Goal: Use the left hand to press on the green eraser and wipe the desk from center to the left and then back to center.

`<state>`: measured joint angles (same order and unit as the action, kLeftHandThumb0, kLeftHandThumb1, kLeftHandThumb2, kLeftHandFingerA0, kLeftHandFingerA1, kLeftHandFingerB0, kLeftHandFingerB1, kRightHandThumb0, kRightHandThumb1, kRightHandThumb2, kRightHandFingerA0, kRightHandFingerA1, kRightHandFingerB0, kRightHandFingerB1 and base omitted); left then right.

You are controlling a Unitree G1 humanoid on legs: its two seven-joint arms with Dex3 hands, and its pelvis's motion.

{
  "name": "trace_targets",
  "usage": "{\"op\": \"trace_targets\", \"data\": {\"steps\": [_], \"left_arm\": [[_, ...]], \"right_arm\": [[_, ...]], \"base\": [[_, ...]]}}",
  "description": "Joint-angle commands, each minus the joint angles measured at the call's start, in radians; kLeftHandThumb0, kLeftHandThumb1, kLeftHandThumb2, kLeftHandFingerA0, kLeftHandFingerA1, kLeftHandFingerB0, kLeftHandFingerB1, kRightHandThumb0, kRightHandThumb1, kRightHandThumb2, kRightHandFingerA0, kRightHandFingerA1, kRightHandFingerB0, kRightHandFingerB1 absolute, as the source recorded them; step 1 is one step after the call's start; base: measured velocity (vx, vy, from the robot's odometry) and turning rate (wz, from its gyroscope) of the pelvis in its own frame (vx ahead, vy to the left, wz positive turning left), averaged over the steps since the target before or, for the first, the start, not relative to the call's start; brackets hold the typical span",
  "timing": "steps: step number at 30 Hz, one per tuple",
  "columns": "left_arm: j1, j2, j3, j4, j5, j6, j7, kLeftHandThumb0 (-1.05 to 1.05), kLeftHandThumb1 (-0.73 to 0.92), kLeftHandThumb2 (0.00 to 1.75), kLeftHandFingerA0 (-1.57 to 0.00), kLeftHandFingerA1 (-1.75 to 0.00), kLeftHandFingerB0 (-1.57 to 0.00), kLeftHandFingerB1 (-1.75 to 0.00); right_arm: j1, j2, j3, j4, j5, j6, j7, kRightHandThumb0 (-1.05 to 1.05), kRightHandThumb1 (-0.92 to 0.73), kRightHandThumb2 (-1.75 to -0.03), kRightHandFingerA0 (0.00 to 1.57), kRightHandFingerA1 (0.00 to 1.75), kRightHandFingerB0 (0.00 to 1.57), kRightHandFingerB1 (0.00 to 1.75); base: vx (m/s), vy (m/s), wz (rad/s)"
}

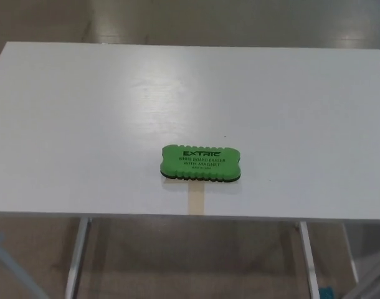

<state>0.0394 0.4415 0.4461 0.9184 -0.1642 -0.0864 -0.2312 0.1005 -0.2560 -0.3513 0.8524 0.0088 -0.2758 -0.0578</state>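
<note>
- We see the green eraser (201,163) lying flat on the white desk (84,124), near the front edge and roughly at the middle of its width.
- Its top carries dark printed lettering, and a dark layer shows along its lower edge.
- A pale strip of tape (196,199) runs from just under the eraser to the desk's front edge.
- Neither of our hands shows, so we cannot tell how their fingers stand.
- Metal legs (78,255) stand below the desk.
</note>
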Motion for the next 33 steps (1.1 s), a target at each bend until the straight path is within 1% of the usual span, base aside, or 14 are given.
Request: {"op": "trace_targets", "data": {"steps": [1,8,10,15,16,17,19,21,23,24,25,26,30,33], "left_arm": [[0.01,0.002,0.006,0.007,-0.031,-0.022,-0.036,-0.39,0.66,0.6,-0.59,-0.44,-0.52,-0.36],[0.012,0.005,0.004,0.005,-0.038,-0.013,-0.044,-0.39,0.66,0.6,-0.59,-0.44,-0.52,-0.36],[0.02,-0.008,0.002,-0.05,-0.047,0.014,-0.045,-0.39,0.65,0.6,-0.6,-0.45,-0.52,-0.36],[0.102,-0.058,-0.016,-0.271,-0.095,0.081,-0.111,-0.38,0.64,0.59,-0.59,-0.44,-0.54,-0.37],[0.137,-0.076,-0.044,-0.355,-0.107,0.092,-0.154,-0.38,0.63,0.59,-0.58,-0.44,-0.54,-0.37],[0.176,-0.091,-0.071,-0.436,-0.119,0.103,-0.194,-0.38,0.62,0.59,-0.58,-0.44,-0.55,-0.37],[0.228,-0.099,-0.112,-0.543,-0.133,0.125,-0.24,-0.37,0.61,0.58,-0.59,-0.44,-0.54,-0.36],[0.292,-0.086,-0.176,-0.661,-0.143,0.13,-0.324,-0.37,0.6,0.58,-0.57,-0.43,-0.52,-0.36],[0.325,-0.067,-0.216,-0.728,-0.152,0.144,-0.371,-0.37,0.59,0.58,-0.55,-0.43,-0.51,-0.36],[0.347,-0.054,-0.24,-0.774,-0.157,0.145,-0.397,-0.38,0.59,0.58,-0.55,-0.42,-0.47,-0.35],[0.362,-0.046,-0.255,-0.806,-0.161,0.147,-0.412,-0.38,0.59,0.58,-0.55,-0.42,-0.47,-0.35],[0.412,-0.02,-0.299,-0.899,-0.161,0.111,-0.461,-0.38,0.6,0.58,-0.54,-0.42,-0.45,-0.34],[0.467,0.023,-0.349,-1.028,-0.173,0.091,-0.506,-0.39,0.62,0.58,-0.53,-0.42,-0.44,-0.34],[0.494,0.061,-0.374,-1.114,-0.202,0.121,-0.538,-0.4,0.63,0.59,-0.52,-0.42,-0.44,-0.34]], "right_arm": [[0.01,0.005,-0.007,-0.001,0.029,-0.045,-0.006,-0.41,-0.72,-0.63,0.7,0.48,0.54,0.37],[0.023,0.013,-0.001,-0.011,0.031,-0.062,-0.003,-0.41,-0.72,-0.63,0.69,0.48,0.55,0.37],[0.022,0.025,0.007,-0.037,0.029,-0.046,-0.007,-0.41,-0.72,-0.63,0.69,0.48,0.55,0.37],[0.068,0.079,0.048,-0.172,0.039,-0.002,0.033,-0.4,-0.72,-0.62,0.67,0.46,0.55,0.37],[0.092,0.088,0.068,-0.218,0.048,0.007,0.076,-0.4,-0.72,-0.63,0.65,0.47,0.52,0.36],[0.112,0.094,0.087,-0.245,0.053,0.002,0.111,-0.4,-0.73,-0.63,0.64,0.47,0.51,0.36],[0.124,0.098,0.109,-0.245,0.045,-0.028,0.135,-0.4,-0.73,-0.63,0.63,0.47,0.51,0.36],[0.126,0.119,0.122,-0.213,0.045,-0.08,0.142,-0.4,-0.73,-0.63,0.65,0.46,0.51,0.36],[0.118,0.129,0.129,-0.187,0.043,-0.103,0.142,-0.4,-0.73,-0.63,0.65,0.46,0.5,0.36],[0.112,0.129,0.134,-0.165,0.034,-0.115,0.137,-0.4,-0.73,-0.63,0.65,0.46,0.48,0.36],[0.108,0.127,0.137,-0.15,0.028,-0.123,0.134,-0.4,-0.73,-0.63,0.65,0.46,0.48,0.36],[0.107,0.125,0.152,-0.129,-0.001,-0.134,0.109,-0.4,-0.74,-0.63,0.64,0.47,0.48,0.36],[0.101,0.114,0.161,-0.103,-0.012,-0.146,0.102,-0.41,-0.75,-0.63,0.63,0.47,0.47,0.35],[0.09,0.098,0.167,-0.072,-0.018,-0.162,0.096,-0.4,-0.75,-0.63,0.63,0.47,0.47,0.35]], "base": [[0.0,0.0,0.0],[0.0,0.0,0.0],[0.0,0.0,0.0],[0.0,0.0,0.0],[0.0,0.0,0.0],[0.0,0.0,0.0],[0.0,0.0,0.0],[0.0,0.0,0.0],[0.0,0.0,0.0],[0.0,0.0,0.0],[0.0,0.0,0.0],[0.0,0.0,0.0],[0.0,0.0,0.0],[0.0,0.0,0.0]]}}
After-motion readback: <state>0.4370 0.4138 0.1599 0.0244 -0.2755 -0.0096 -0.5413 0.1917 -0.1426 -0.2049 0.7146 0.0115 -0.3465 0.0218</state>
